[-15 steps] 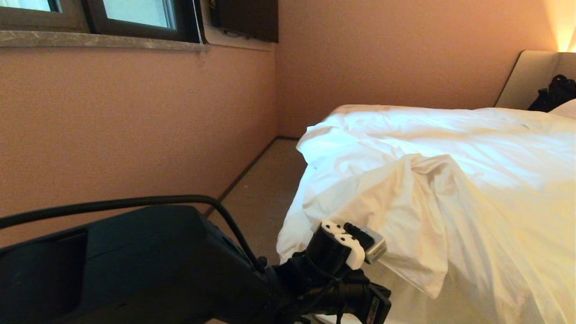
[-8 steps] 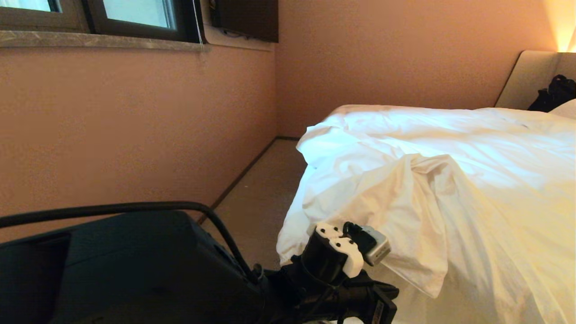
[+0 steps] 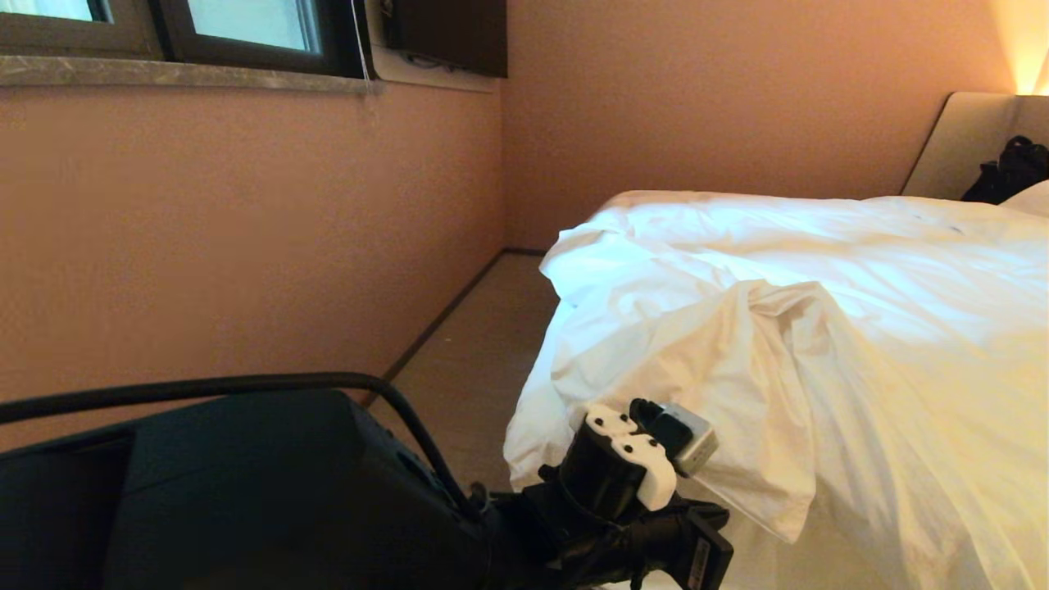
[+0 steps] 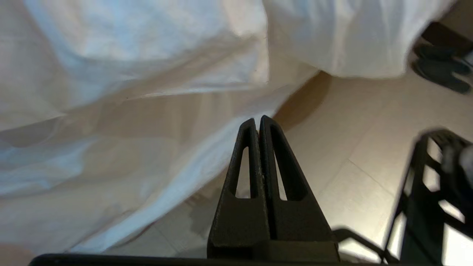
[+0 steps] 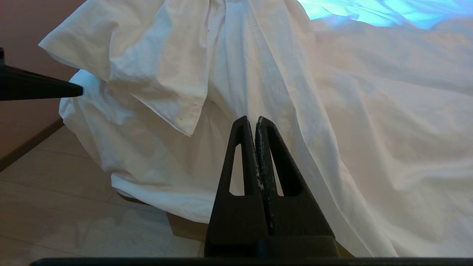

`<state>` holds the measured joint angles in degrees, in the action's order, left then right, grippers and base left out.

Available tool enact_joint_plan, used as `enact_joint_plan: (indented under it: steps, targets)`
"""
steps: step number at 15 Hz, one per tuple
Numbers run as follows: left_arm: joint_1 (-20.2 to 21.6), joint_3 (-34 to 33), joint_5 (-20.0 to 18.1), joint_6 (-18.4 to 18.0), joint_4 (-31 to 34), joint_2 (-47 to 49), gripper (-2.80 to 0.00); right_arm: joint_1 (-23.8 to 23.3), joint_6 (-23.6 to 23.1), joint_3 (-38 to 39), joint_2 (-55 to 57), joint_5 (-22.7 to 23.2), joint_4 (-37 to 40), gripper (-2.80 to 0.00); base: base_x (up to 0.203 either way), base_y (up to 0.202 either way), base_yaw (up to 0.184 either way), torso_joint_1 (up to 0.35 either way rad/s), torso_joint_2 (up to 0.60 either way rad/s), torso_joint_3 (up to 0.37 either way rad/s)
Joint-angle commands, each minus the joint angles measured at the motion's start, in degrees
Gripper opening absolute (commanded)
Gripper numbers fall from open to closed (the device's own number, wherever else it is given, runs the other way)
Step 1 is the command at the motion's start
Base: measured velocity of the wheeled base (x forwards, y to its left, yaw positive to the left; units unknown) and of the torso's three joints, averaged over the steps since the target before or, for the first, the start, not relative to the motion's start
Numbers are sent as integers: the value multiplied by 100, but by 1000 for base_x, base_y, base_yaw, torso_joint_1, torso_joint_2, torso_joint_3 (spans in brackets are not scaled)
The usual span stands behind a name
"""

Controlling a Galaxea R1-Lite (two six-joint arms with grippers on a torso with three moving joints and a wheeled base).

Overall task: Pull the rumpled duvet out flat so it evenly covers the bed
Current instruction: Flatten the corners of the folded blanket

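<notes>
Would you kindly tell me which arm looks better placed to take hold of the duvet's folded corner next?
Left. The left claw, shut and empty, points at the duvet right beside its folded corner, while the right claw, also shut, sits farther back.

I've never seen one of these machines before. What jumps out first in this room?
The big rumpled white duvet, heaped on the bed with a folded flap hanging over the near corner toward the floor. Next, the robot's bulky black left arm low in the foreground, its left claw pinched shut beside the duvet's hanging edge. A warm lamp glow lights the headboard corner.
</notes>
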<state>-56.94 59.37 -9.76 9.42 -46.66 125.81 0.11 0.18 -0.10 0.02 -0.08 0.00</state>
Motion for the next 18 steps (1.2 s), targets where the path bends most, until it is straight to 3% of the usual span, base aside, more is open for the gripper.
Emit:
enact_joint_plan:
  steps: [1, 6, 18]
  targets:
    - [-50, 149, 206, 76, -167, 322, -280, 0, -1, 1, -2, -1, 0, -280, 0, 0, 0, 0, 0, 0]
    - [-140, 306, 544, 113, -218, 647, -280, -2, -1, 1, -2, -1, 0, -280, 0, 0, 0, 0, 0, 0]
    - [-168, 593, 765, 84, -428, 1136, -280, 5, -1, 1, -2, -1, 0, -280, 0, 0, 0, 0, 0, 0]
